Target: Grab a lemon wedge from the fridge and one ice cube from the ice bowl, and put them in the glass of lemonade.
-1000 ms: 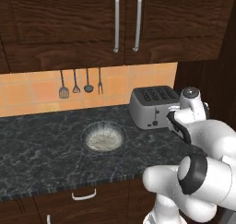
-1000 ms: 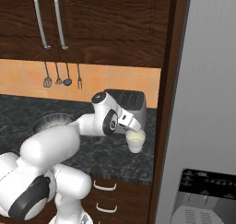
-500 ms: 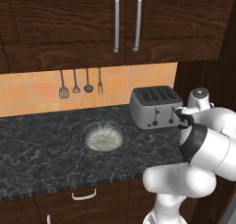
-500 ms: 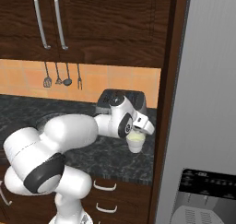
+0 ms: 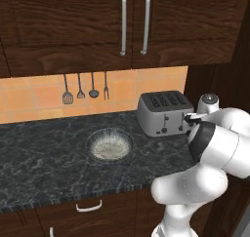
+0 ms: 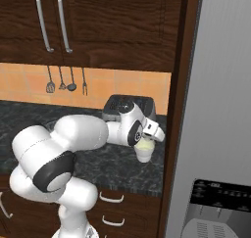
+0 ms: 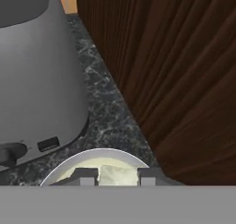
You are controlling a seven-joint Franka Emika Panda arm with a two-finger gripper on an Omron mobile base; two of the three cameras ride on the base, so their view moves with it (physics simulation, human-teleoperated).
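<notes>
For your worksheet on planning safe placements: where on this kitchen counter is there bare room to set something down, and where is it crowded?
Bare stone lies left of the ice bowl, and in front of it to the counter edge. A smaller patch separates bowl and toaster. The right end is crowded: toaster, glass of lemonade, and the gripper above it against the wood panel.

I see the glass of lemonade directly under the gripper — toaster just behind, wood panel beside.
</notes>
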